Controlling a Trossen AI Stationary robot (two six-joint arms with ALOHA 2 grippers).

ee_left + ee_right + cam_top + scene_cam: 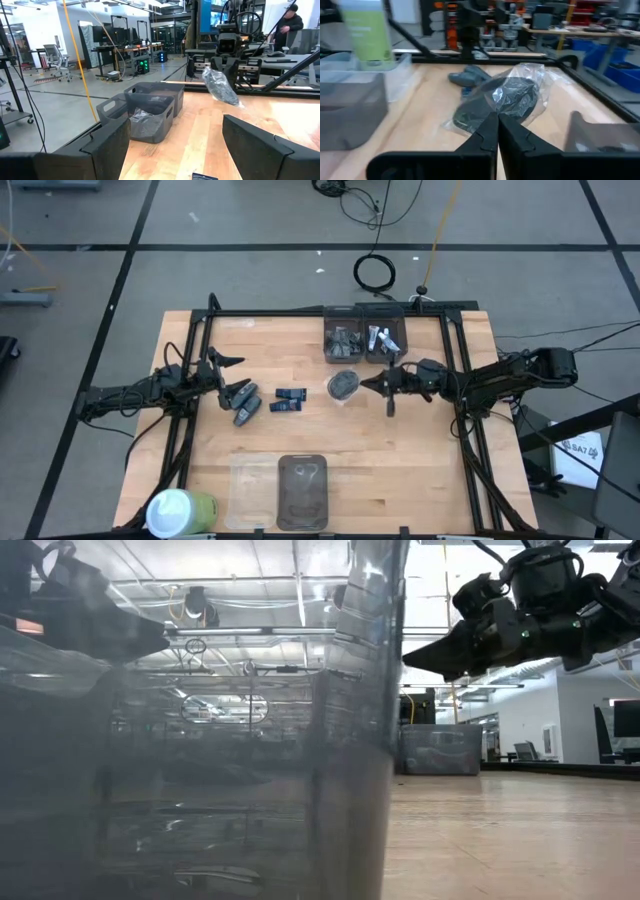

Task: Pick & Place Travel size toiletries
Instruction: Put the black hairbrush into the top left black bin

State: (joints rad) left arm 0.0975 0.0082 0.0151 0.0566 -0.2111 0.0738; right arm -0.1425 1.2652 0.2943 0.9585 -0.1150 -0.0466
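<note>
the worktop (420,470) is a pale wooden board with a dark frame along its edges. taking the clear-wrapped dark round packet (343,385) near its middle as the mark: two dark see-through bins (362,340) stand side by side just beyond it at the far edge, both holding small items. on the left arm's side of the packet lie two dark blue packs (289,400), and past them grey oblong bottles (244,402). toward the near edge from the packet sits a clear rectangular tray (303,492) with a lighter clear one (250,490) beside it. further that way, at the near corner, stands a white-and-green cylinder (180,512).
</note>
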